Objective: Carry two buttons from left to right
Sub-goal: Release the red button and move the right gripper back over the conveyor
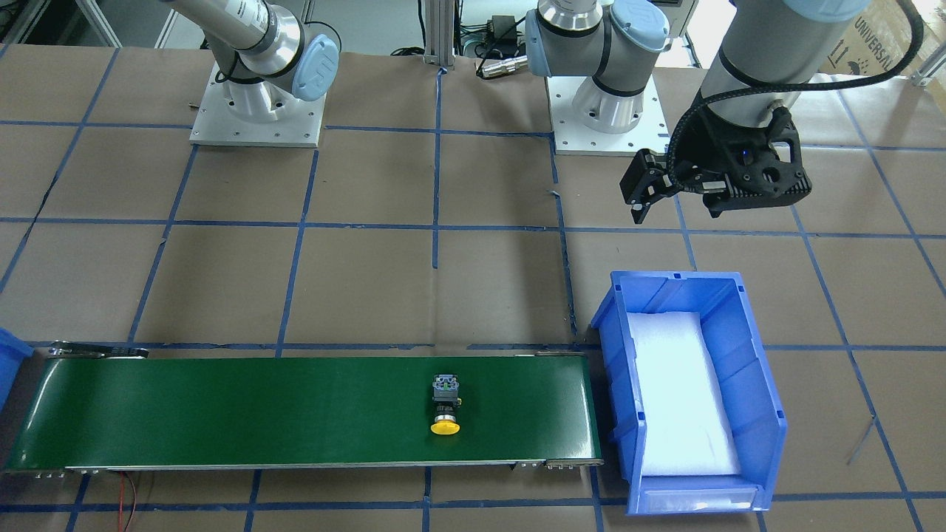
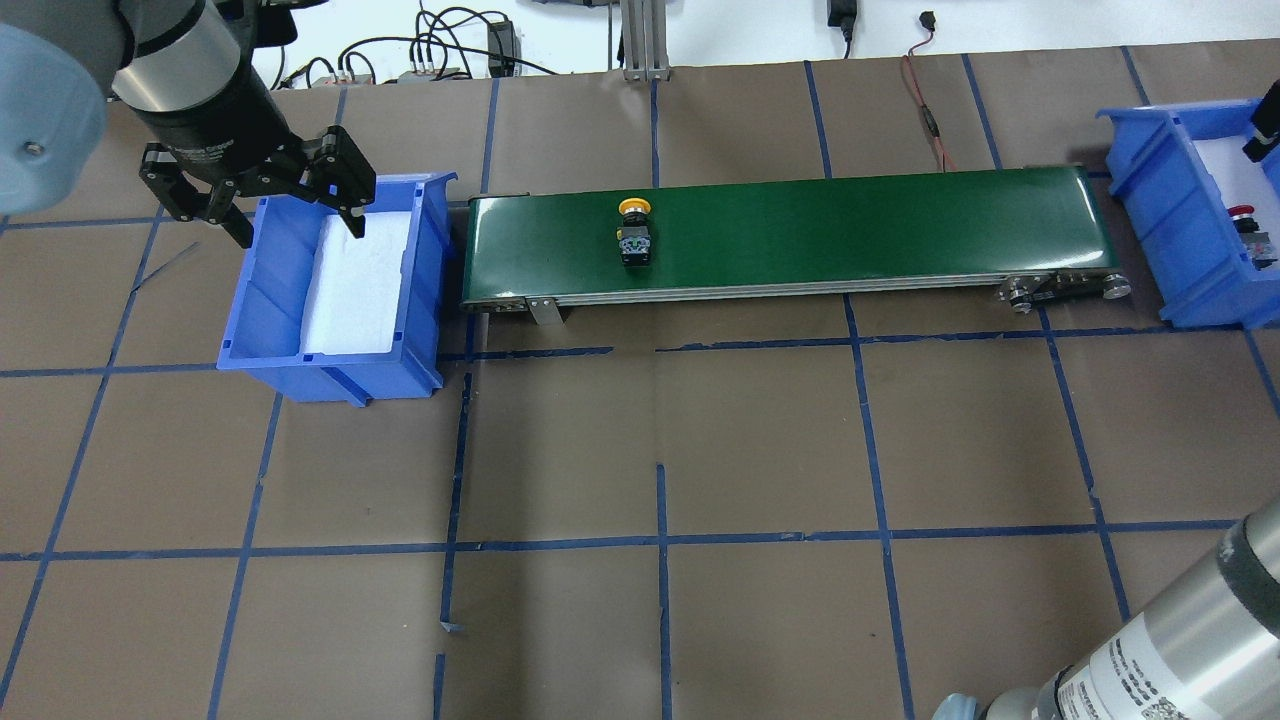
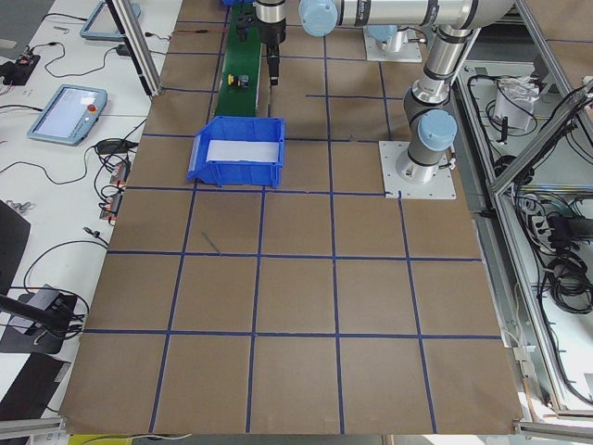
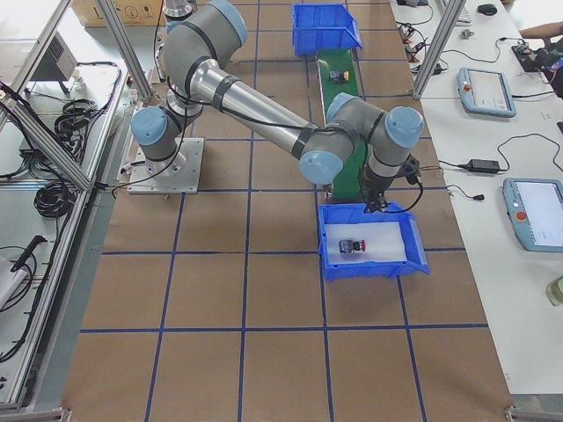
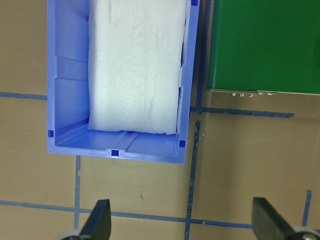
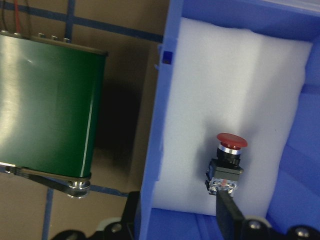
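Red button (image 4: 352,246) on foam (image 4: 387,248) in near blue bin (image 4: 374,271), w/ right gripper (image 4: 376,205) just above far rim. Yellow button (image 4: 336,76) on green conveyor (image 4: 341,95), twd far end.

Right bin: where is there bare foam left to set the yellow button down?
The foam is bare from the red button up to the bin wall at the top of the right wrist view, and along the conveyor-side wall. It is crowded only at the bottom end, around the red button.

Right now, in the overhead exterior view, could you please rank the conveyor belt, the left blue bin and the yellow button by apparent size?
Largest: conveyor belt.
Next: left blue bin.
Smallest: yellow button.
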{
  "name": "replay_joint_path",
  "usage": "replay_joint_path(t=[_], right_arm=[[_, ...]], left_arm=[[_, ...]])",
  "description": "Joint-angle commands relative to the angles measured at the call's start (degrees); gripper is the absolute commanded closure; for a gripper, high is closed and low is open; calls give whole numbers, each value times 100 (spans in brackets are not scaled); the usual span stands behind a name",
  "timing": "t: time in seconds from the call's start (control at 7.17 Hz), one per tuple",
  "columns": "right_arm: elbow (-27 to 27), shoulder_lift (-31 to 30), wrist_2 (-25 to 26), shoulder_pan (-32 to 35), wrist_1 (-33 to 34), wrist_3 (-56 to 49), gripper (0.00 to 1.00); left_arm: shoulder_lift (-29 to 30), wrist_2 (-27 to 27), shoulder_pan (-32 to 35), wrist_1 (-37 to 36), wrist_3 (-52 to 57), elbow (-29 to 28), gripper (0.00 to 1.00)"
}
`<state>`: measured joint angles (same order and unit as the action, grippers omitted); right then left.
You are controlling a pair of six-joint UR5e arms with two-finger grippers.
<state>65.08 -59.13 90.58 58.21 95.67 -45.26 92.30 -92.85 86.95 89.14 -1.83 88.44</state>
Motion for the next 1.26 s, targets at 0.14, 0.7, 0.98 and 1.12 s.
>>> replay_joint_path(t=[0.14,0.7,0.98,1.12], right_arm=[[75,-458,-242,898,-278,226,35],[390,-389,-348,2331,317,2734,35],[759,-502,-357,2702,382,3703,35],[883,-598,-435,2895,391,4213,35]], left_arm=[[-1,-5,-3,7,8,24,0],[-2,-5,-3,7,-1,15,0],[-10,-5,-3,7,8,15,0],[-2,-5,-3,7,-1,24,0]])
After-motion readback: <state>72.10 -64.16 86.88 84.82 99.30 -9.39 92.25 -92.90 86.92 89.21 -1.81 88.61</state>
